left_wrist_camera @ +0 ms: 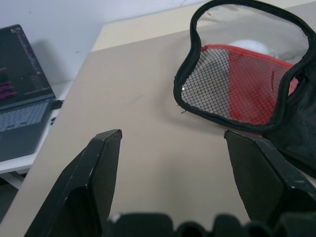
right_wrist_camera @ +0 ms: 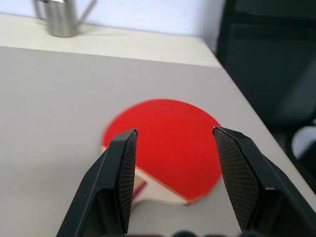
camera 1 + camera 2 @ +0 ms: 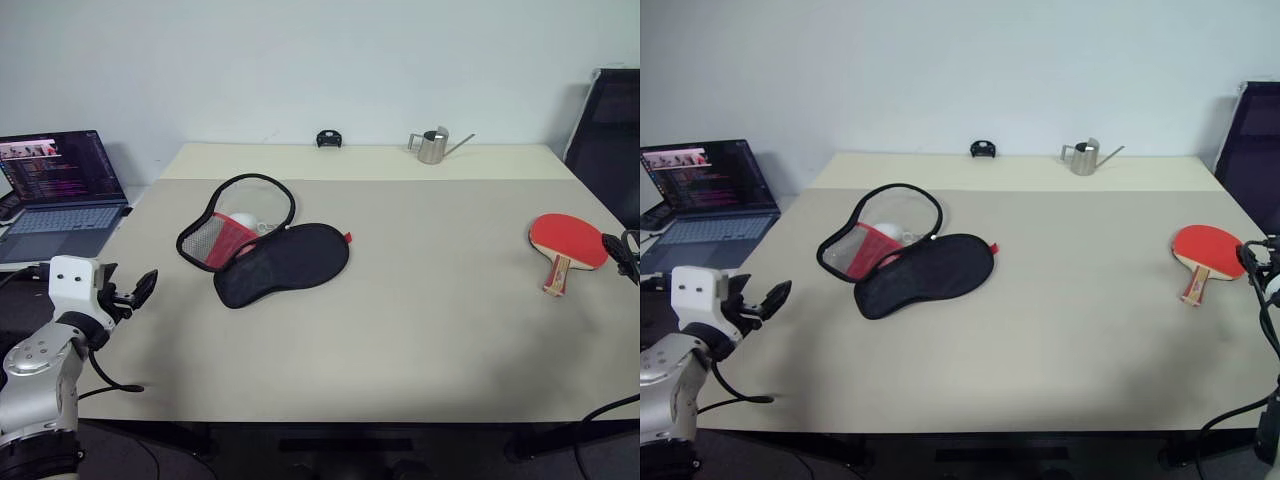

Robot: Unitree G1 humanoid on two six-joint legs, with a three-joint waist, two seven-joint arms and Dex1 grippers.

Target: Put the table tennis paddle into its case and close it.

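Observation:
The table tennis paddle lies flat near the table's right edge, red face up, its wooden handle pointing toward me. My right gripper is open and hovers just short of it, the red face showing between the fingers. The case lies unzipped left of the table's middle, black side out, with its red and mesh flap propped up and something white inside. At the table's left edge my left gripper is open and empty, pointing at the case from a short way off.
An open laptop sits on a side desk at the left. A small metal watering can and a small black object stand at the table's far edge. A black chair stands past the right edge.

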